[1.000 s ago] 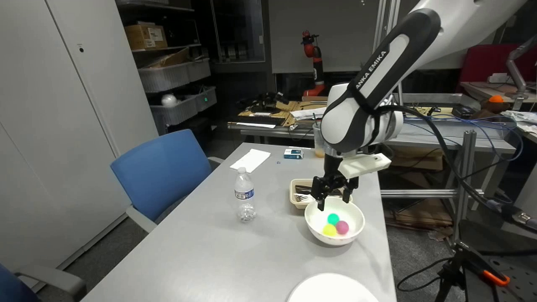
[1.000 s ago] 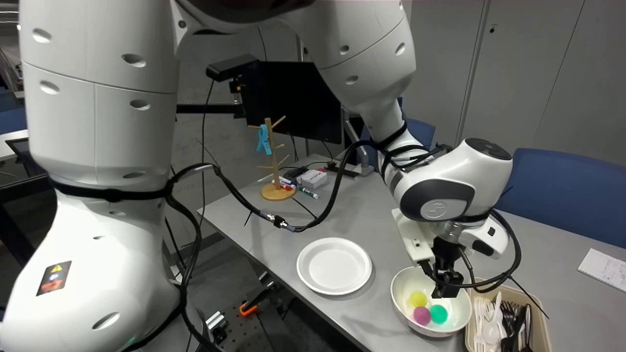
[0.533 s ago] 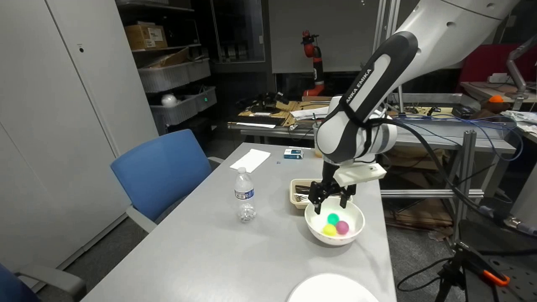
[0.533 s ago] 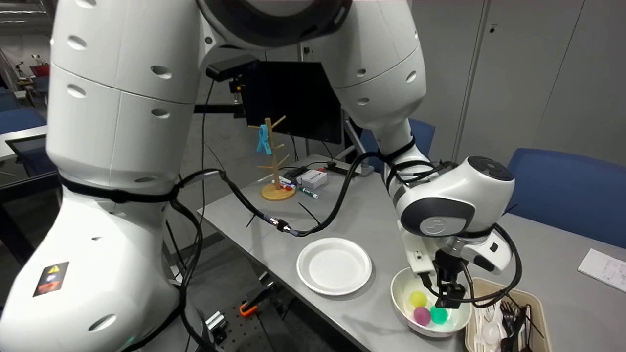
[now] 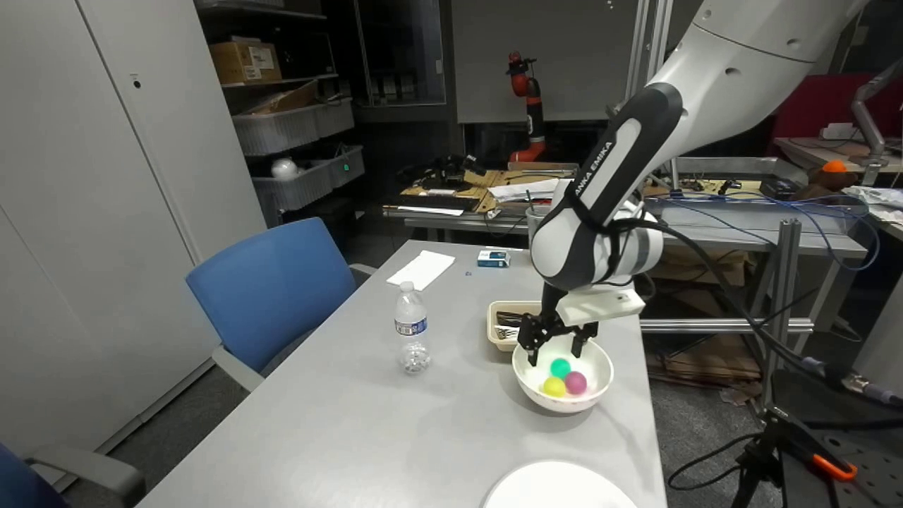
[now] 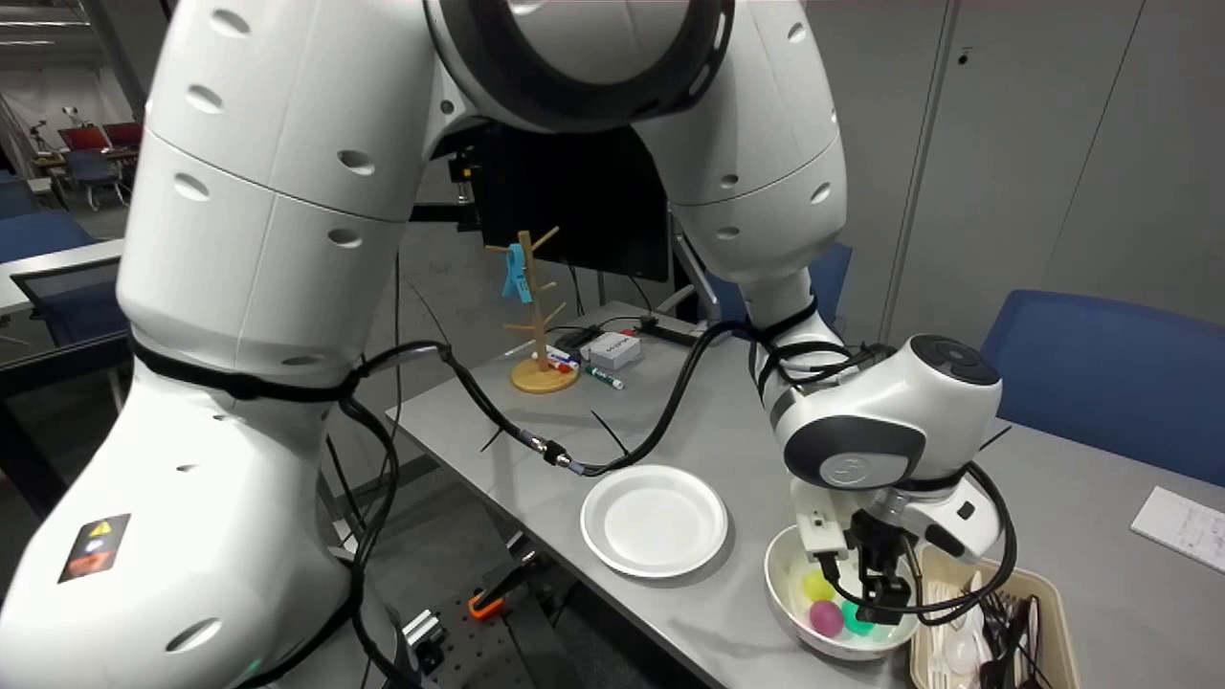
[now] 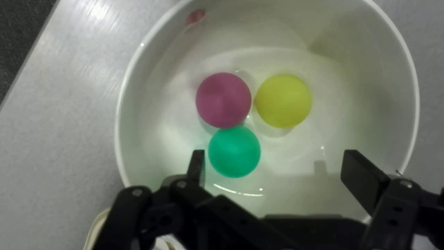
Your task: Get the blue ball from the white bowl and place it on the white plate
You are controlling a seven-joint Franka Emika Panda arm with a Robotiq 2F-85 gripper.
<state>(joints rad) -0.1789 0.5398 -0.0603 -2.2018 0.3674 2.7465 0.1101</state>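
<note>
The teal-blue ball [image 5: 560,367] lies in the white bowl [image 5: 547,403] with a pink and a yellow ball. In an exterior view the ball [image 6: 851,622] is partly hidden by the gripper [image 6: 879,611]. In the wrist view the ball [image 7: 234,151] touches the pink ball and sits close beside the left finger. My gripper [image 7: 274,156] is open and empty over the bowl [image 7: 371,83], its fingers wide apart. The right finger is well away from the ball. The white plate [image 6: 654,522] lies flat on the table; it is cut off in an exterior view [image 5: 557,487].
The pink ball [image 7: 223,100] and yellow ball [image 7: 283,100] lie close to the blue ball. A pale tray [image 6: 1060,627] of cutlery stands against or very near the bowl. A water bottle [image 5: 411,335] stands on the table. A wooden stand [image 6: 542,375] is farther off.
My gripper has moved down toward the balls, with its fingers still open. It now covers part of the blue ball in an exterior view. The balls, bowl and plate have not moved.
</note>
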